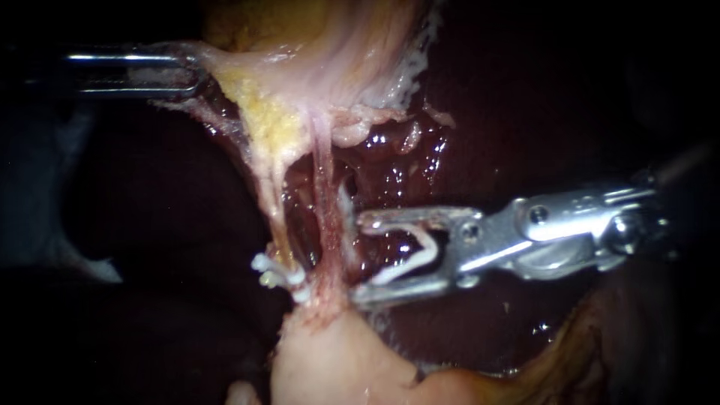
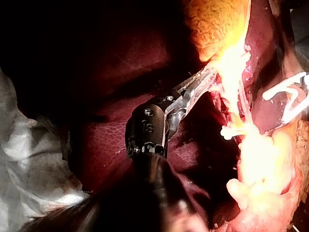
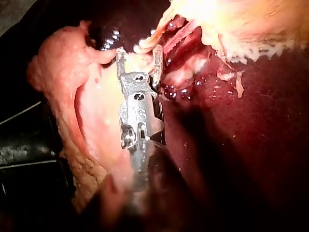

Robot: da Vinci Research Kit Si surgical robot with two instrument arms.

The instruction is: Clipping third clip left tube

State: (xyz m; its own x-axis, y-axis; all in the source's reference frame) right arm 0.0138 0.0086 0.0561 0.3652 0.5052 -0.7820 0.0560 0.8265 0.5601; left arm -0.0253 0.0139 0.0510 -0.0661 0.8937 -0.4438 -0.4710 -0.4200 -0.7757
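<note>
Two tubes run down from the gallbladder (image 1: pixel 315 52): the yellowish left tube (image 1: pixel 271 214) and the pink right tube (image 1: pixel 325 214). White clips (image 1: pixel 279 276) sit low on the left tube, also seen in the left wrist view as white clips (image 2: pixel 231 130). My left instrument (image 1: pixel 187 71) is shut on gallbladder tissue and holds it taut; its jaws (image 2: pixel 203 79) pinch the same fold. My right instrument (image 1: pixel 358 259) holds a white clip (image 1: pixel 420 251) seated between its wide-spread jaws. Its tips lie just right of the right tube, around neither tube. The right wrist view shows that instrument (image 3: pixel 139 53) against pale tissue.
Dark red liver (image 1: pixel 480 112) lies behind and around the tubes. Pale fatty tissue (image 1: pixel 330 360) bulges below the clips. A thin whitish strand (image 1: pixel 346 214) hangs between the right tube and the clip-bearing jaws. Grey drape (image 2: pixel 29 159) lies beside the liver.
</note>
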